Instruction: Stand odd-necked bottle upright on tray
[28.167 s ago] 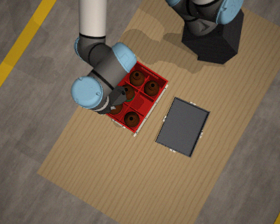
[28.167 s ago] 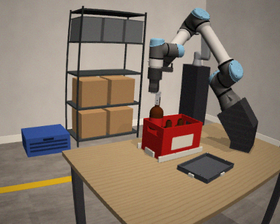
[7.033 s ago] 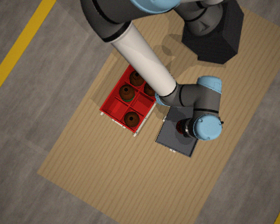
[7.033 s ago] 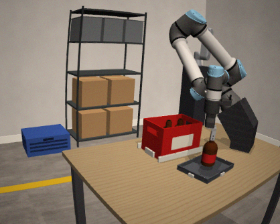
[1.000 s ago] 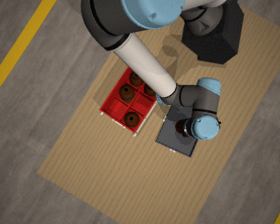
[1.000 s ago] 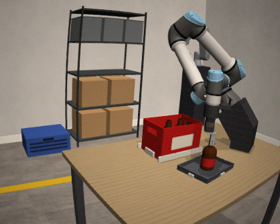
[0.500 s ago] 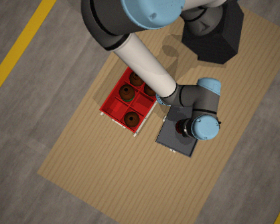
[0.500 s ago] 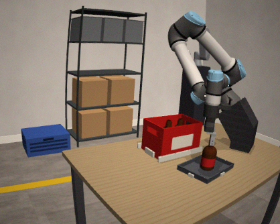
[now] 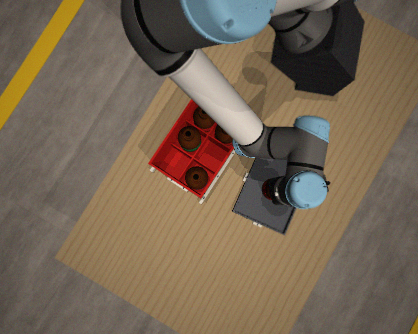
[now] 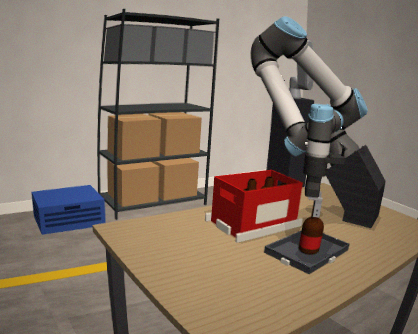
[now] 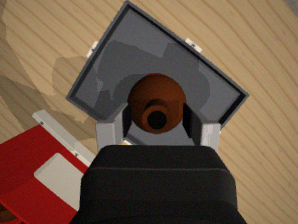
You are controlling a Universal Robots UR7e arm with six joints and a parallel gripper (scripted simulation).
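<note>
A brown bottle with a red label [image 10: 311, 235] stands upright on the dark grey tray [image 10: 307, 250]. It also shows in the wrist view [image 11: 157, 103], in the middle of the tray [image 11: 156, 70]. My gripper [image 11: 156, 113] is open, its fingers on either side of the bottle's neck without gripping it; it also shows in the exterior view [image 10: 316, 206]. The red crate [image 9: 192, 153] stands left of the tray. Three bottles show in it plainly [image 9: 189, 137] [image 9: 196, 176] [image 9: 203, 118]; a further one [image 9: 223, 134] is partly hidden by my arm.
The tray [image 9: 264, 196] lies close to the crate's right side. My arm's dark base [image 9: 319, 50] stands at the table's far end. A shelf with cardboard boxes [image 10: 154, 135] and a blue case [image 10: 67, 208] stand behind the table.
</note>
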